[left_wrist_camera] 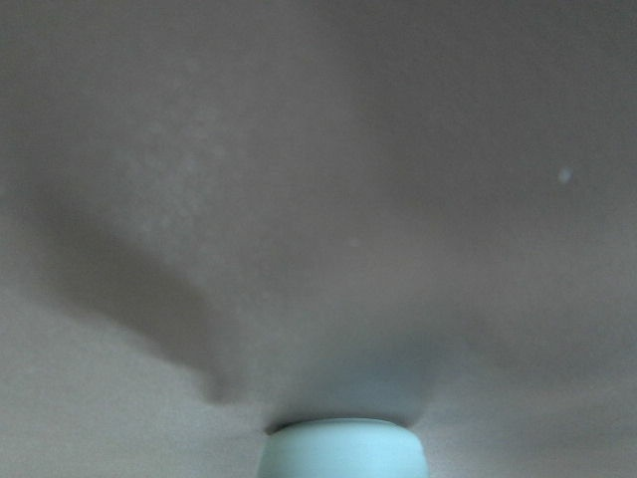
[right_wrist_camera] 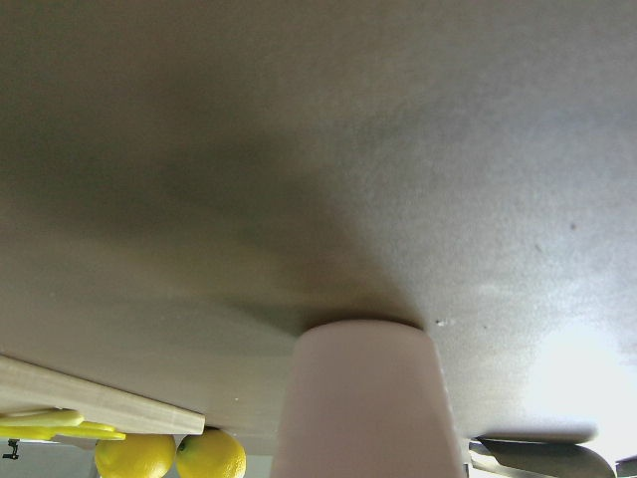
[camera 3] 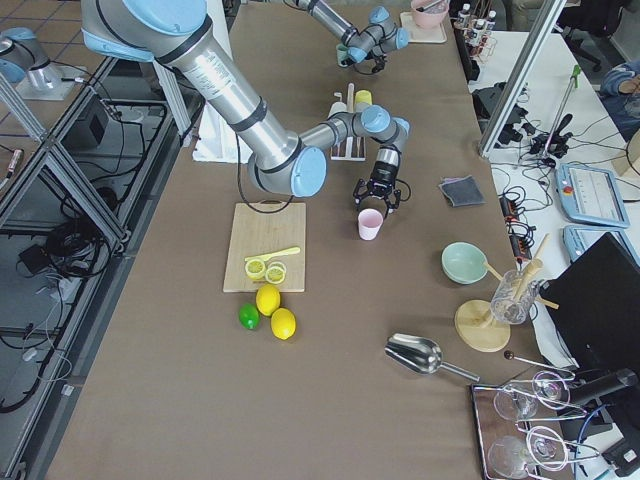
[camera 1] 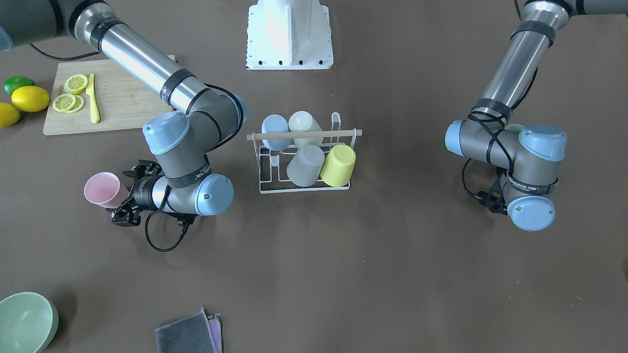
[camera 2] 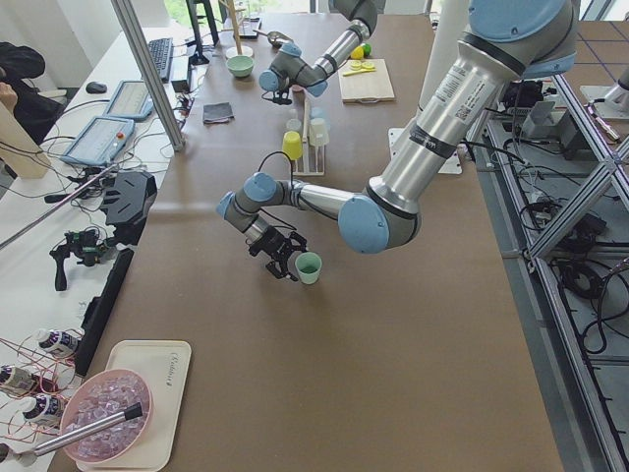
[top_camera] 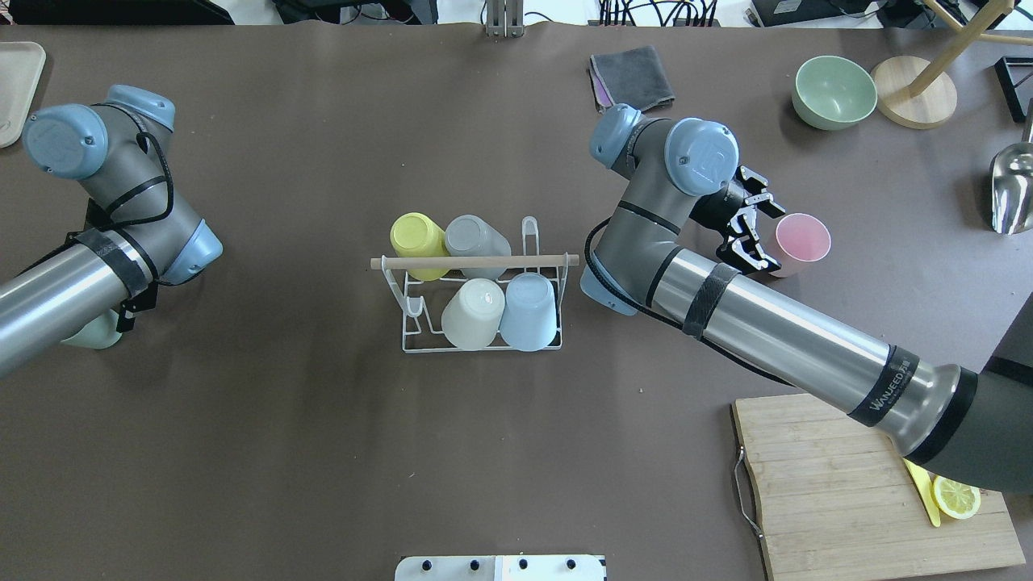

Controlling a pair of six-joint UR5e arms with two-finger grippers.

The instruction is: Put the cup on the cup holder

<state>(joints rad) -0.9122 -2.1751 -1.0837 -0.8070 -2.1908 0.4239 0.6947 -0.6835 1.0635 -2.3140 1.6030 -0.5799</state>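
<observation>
The cup holder [top_camera: 476,261], a white wire rack with a wooden rod, stands mid-table and holds yellow, grey, cream and blue cups upside down; it also shows in the front view [camera 1: 304,134]. A pink cup [top_camera: 800,242] stands upright on the table to its right. My right gripper [top_camera: 765,236] is at the cup's side, open, with a finger on either side of it. A mint cup [camera 2: 309,267] stands on the table far left. My left gripper [camera 2: 283,258] is right beside it, hidden under the arm from overhead; it is open.
A cutting board [top_camera: 847,484] with lemon slices and a yellow knife lies at the near right. A green bowl [top_camera: 834,91], a grey cloth [top_camera: 633,77], a wooden stand [top_camera: 912,101] and a metal scoop [top_camera: 1013,190] sit at the far right.
</observation>
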